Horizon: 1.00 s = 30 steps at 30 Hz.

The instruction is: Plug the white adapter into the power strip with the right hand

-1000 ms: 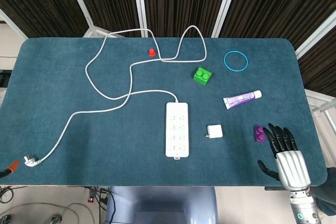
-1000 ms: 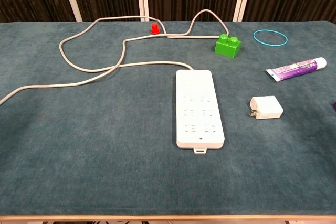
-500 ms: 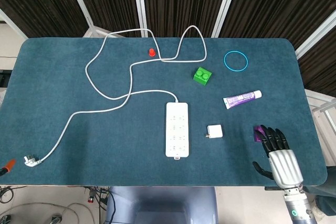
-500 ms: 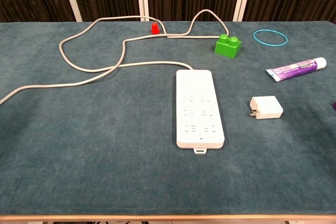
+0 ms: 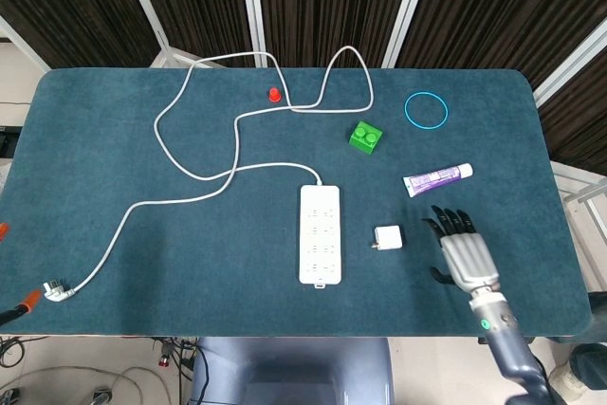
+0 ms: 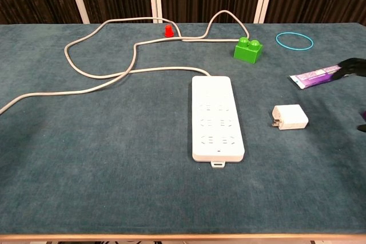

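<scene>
The right robot hand (image 5: 463,251) is hanging over the blue-green felt desk (image 5: 114,168) with its dark fingers (image 5: 452,225) spread apart, and it is holding nothing. It is sitting just to the right of the small white square adapter (image 5: 387,238), with a gap between them. In the chest view only the dark fingertips (image 6: 353,67) are peeking in at the right edge, in front of the end of the tube. The left robot hand's orange tips are showing at the left edge of the head view.

The small white square adapter is lying flat on the desk, just to the right of the long white power strip (image 5: 320,233). The two are not touching. In the chest view its metal prongs are pointing toward the power strip.

The power strip is lying near the middle of the desk. Its long white cord (image 5: 190,154) is looping around the far half of the desk and ending in a plug (image 5: 53,292) near the front left corner.

A little red cone-shaped piece (image 5: 274,95) is sitting right beside the cord at the back. A green toy building brick (image 5: 365,137) is sitting farther back from the adapter. A thin blue ring (image 5: 426,109) is lying near the back right. A white and purple tube (image 5: 437,178) is lying just behind the right robot hand.
</scene>
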Each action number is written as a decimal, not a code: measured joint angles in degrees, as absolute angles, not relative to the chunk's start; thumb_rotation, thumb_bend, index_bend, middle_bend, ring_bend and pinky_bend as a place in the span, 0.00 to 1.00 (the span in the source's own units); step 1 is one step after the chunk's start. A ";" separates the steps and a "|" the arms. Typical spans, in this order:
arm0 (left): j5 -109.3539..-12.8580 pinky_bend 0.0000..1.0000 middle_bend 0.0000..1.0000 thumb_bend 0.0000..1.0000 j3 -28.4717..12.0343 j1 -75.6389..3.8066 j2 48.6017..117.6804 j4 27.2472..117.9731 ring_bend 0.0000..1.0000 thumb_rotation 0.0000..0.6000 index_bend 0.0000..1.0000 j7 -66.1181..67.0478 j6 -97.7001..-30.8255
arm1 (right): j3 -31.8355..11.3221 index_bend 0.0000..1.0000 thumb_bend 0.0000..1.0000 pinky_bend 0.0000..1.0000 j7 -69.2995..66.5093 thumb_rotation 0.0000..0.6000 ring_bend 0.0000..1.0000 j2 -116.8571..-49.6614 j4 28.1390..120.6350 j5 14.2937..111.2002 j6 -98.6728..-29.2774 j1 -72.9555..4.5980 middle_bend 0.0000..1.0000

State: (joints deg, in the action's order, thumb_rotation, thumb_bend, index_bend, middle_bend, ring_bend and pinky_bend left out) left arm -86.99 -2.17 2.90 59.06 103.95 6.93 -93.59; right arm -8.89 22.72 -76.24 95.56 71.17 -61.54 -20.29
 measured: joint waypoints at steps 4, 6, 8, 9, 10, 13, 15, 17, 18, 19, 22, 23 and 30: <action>-87.21 0.00 0.00 0.14 -2.02 2.73 59.18 104.04 0.00 1.00 0.08 7.33 -93.25 | -10.14 0.17 0.31 0.04 25.62 1.00 0.04 -78.78 95.10 67.25 -59.85 -22.80 0.01; -87.22 0.00 0.00 0.14 -2.02 2.69 59.25 104.00 0.00 1.00 0.08 7.37 -93.21 | -10.48 0.18 0.31 0.04 26.64 1.00 0.04 -79.89 95.03 65.73 -59.54 -23.55 0.01; -87.08 0.00 0.00 0.14 -2.06 2.66 59.25 103.97 0.00 1.00 0.08 7.29 -93.14 | -10.64 0.20 0.31 0.04 27.55 1.00 0.04 -80.81 94.94 64.33 -59.26 -24.22 0.01; -87.00 0.00 0.00 0.14 -2.08 2.65 59.23 103.96 0.00 1.00 0.08 7.24 -93.11 | -10.67 0.20 0.31 0.04 27.87 1.00 0.04 -81.13 94.92 63.74 -59.12 -24.50 0.01; -86.92 0.00 0.00 0.14 -2.11 2.65 59.20 103.96 0.00 1.00 0.08 7.18 -93.09 | -10.69 0.21 0.31 0.04 28.15 1.00 0.04 -81.44 94.93 63.12 -58.97 -24.77 0.01; -86.76 0.00 0.00 0.14 -2.22 2.68 59.14 103.97 0.00 1.00 0.08 6.96 -93.19 | -10.57 0.22 0.31 0.04 28.93 1.00 0.04 -82.23 95.30 61.20 -58.37 -25.66 0.01; -86.60 0.00 0.00 0.14 -2.30 2.71 59.13 103.95 0.00 1.00 0.08 6.90 -93.26 | -10.14 0.23 0.32 0.04 29.66 1.00 0.04 -82.58 95.74 60.56 -58.18 -26.15 0.01; -86.45 0.00 0.00 0.14 -2.32 2.70 59.12 103.97 0.00 1.00 0.08 6.94 -93.16 | -9.61 0.24 0.32 0.04 30.54 1.00 0.04 -82.89 95.87 60.18 -58.22 -26.50 0.01; -86.43 0.00 0.00 0.14 -2.30 2.70 59.10 104.00 0.00 1.00 0.08 6.94 -93.10 | -9.38 0.24 0.32 0.04 30.89 1.00 0.04 -83.06 95.90 59.92 -58.28 -26.64 0.01; -86.44 0.00 0.00 0.14 -2.28 2.69 59.08 104.03 0.00 1.00 0.08 6.95 -93.07 | -9.15 0.25 0.32 0.04 31.19 1.00 0.04 -83.27 95.92 59.49 -58.35 -26.80 0.01; -86.48 0.00 0.00 0.14 -2.27 2.67 59.06 104.03 0.00 1.00 0.08 6.93 -93.06 | -8.63 0.25 0.32 0.04 31.74 1.00 0.04 -83.78 95.82 58.38 -58.51 -27.21 0.01; -86.41 0.00 0.00 0.14 -2.30 2.66 59.06 104.02 0.00 1.00 0.08 6.91 -93.05 | -8.44 0.25 0.31 0.04 31.89 1.00 0.04 -83.94 95.74 58.13 -58.57 -27.34 0.01; -86.28 0.00 0.00 0.14 -2.35 2.67 59.04 104.03 0.00 1.00 0.08 6.92 -93.05 | -7.75 0.25 0.31 0.04 32.02 1.00 0.04 -84.71 94.60 57.09 -58.97 -27.99 0.01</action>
State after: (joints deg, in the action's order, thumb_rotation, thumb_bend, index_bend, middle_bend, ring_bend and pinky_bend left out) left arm -86.28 -2.35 2.67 59.04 104.03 6.92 -93.05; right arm -7.75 32.02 -84.71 94.60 57.09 -58.97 -27.99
